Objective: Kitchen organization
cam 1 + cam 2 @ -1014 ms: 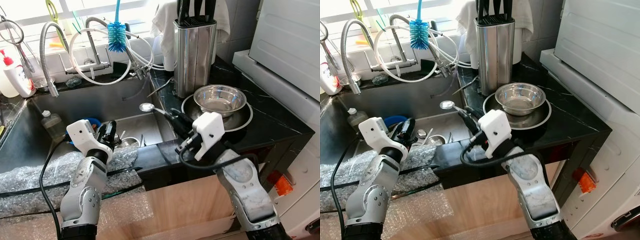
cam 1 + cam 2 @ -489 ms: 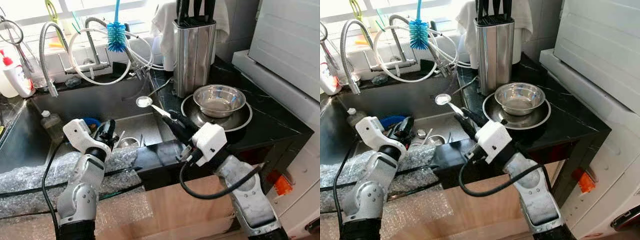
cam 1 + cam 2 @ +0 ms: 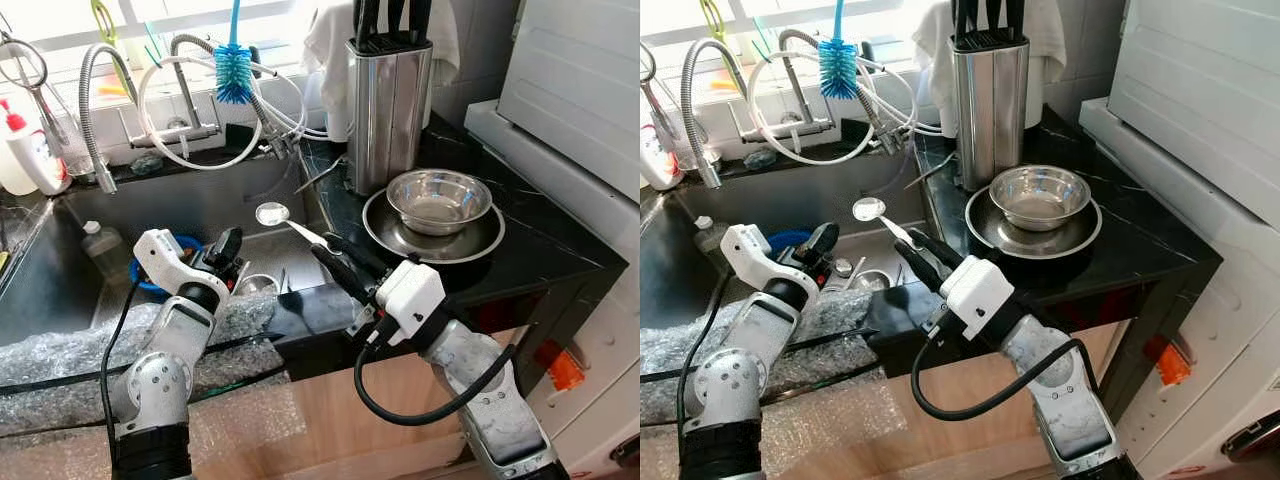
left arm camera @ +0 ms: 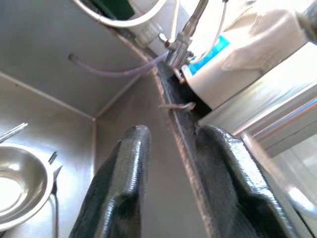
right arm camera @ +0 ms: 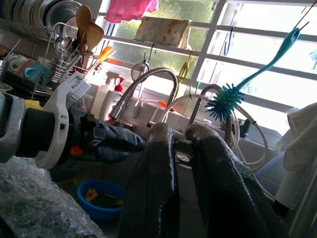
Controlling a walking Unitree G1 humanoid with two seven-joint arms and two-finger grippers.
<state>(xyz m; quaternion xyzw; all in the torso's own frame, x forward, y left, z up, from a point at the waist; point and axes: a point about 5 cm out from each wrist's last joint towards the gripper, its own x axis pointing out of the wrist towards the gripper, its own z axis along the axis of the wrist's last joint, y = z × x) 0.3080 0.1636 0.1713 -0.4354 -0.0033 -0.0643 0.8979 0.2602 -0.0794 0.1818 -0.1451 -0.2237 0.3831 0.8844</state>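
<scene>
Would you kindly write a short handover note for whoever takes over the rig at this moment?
Right gripper: shut on a metal spoon, held out over the sink with the spoon bowl away from the robot.
Left gripper: open, holding nothing, hovering at the sink's front edge above the bubble wrap.
Things: steel bowl sits on a plate on the black counter, beside the knife block. A small bowl and forks lie in the sink basin.
Done: spoon picked up.
Left: put the spoon away; the destination is not evident.
</scene>
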